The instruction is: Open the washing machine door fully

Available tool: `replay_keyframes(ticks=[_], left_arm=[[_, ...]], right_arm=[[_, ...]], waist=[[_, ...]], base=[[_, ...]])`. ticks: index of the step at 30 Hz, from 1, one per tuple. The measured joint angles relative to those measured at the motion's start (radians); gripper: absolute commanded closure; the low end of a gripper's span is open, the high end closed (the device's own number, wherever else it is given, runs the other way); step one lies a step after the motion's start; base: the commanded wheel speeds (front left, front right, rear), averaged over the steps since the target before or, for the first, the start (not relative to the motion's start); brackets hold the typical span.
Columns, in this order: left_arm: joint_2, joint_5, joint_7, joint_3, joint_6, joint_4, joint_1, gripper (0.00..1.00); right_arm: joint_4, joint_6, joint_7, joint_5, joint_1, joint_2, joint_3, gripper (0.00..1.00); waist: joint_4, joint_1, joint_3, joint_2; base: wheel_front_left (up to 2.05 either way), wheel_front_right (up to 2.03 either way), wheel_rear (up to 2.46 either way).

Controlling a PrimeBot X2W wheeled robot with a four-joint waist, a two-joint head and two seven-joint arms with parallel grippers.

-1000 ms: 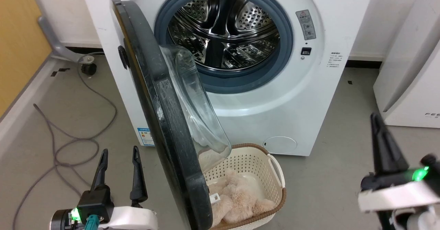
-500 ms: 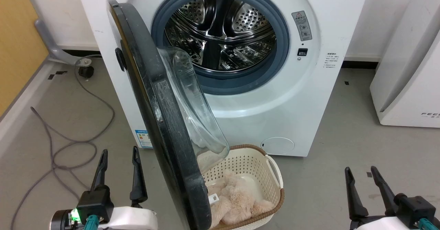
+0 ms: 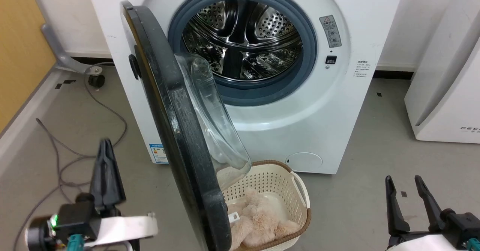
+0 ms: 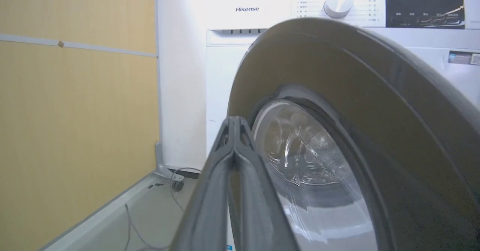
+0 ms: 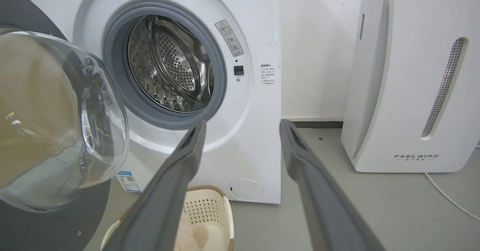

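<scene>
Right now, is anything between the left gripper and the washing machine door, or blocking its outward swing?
Nothing visible lies between the left gripper and the washing machine door. The gripper itself sits on the door's outer side.

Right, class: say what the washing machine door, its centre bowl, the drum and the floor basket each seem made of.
The washing machine door: likely glossy black plastic, by its sheen and scuffs. Its centre bowl: clear glass or plastic, see-through with glints. The drum: polished perforated steel, mirror-bright. The basket: probably cream moulded plastic with holes, brown woven-look rim.
</scene>
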Motion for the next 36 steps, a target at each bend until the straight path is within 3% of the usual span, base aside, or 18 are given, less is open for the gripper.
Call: replay_keyframes(ticks=[6, 15, 28, 36], left_arm=[[0.0, 0.031, -0.001, -0.04, -0.026, -0.171, -0.041, 1.0], [-0.001, 0.04, -0.001, -0.212, -0.062, -0.283, -0.084, 1.0], [-0.001, 0.059, -0.001, -0.458, -0.115, -0.262, -0.095, 1.0], [0.008, 0.067, -0.001, -0.557, -0.151, -0.196, -0.058, 1.0]], right_arm=[[-0.017, 0.0, 0.0, 0.003, 0.01, 0.001, 0.003, 0.0], [-0.029, 0.0, 0.0, 0.006, 0.01, 0.001, 0.009, 0.0], [-0.038, 0.0, 0.0, 0.009, 0.011, 0.001, 0.009, 0.0], [-0.038, 0.0, 0.0, 0.01, 0.011, 0.001, 0.011, 0.0]], waist=[[0.001, 0.0, -0.004, 0.0], [-0.005, 0.0, -0.006, 0.0], [0.0, 0.0, -0.01, 0.0], [0.013, 0.0, -0.006, 0.0]], base=[[0.0, 0.0, 0.0], [0.0, 0.0, 0.0], [0.0, 0.0, 0.0], [0.0, 0.0, 0.0]])
